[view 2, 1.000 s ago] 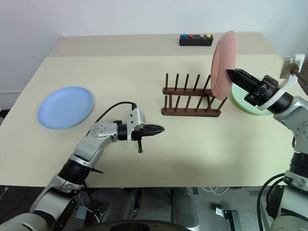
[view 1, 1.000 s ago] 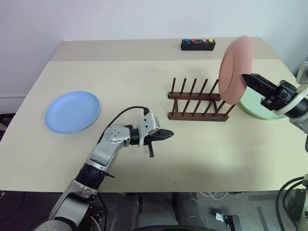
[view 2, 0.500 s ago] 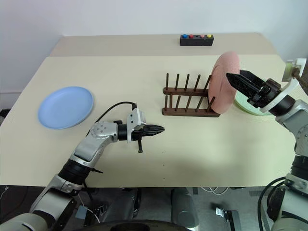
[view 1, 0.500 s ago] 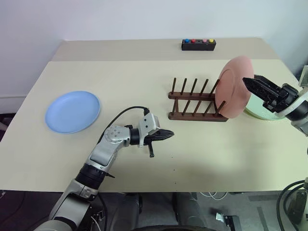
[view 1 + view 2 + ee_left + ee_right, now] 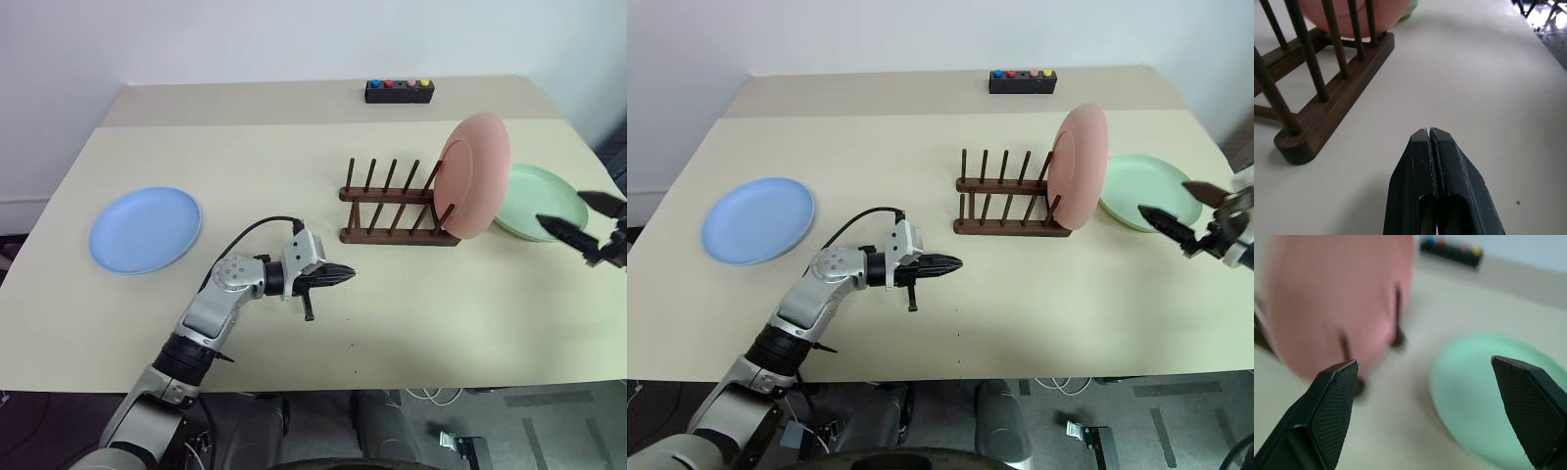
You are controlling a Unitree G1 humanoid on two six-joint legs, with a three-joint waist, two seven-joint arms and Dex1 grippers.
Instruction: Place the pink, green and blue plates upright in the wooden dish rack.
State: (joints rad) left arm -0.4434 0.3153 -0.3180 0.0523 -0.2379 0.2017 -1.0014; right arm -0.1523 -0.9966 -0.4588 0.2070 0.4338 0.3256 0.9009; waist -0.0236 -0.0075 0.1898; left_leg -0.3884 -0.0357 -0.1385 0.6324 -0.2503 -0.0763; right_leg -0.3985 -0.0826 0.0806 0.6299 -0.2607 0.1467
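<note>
The salmon pink round matte plate [image 5: 474, 175] stands upright at the right end of the dark wooden peg rack [image 5: 397, 211]. The mint green plate [image 5: 1151, 192] lies flat just beside it, and the light blue plate [image 5: 145, 229] far left. I judge them light, stiff and smooth; I would pinch the rim. My right gripper [image 5: 1189, 213] is wide open and empty, my left gripper [image 5: 942, 263] closed on nothing. I can read no writing.

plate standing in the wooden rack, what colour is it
Salmon pink: the plate standing at the rack's right end, clearest in the right eye view.
</note>
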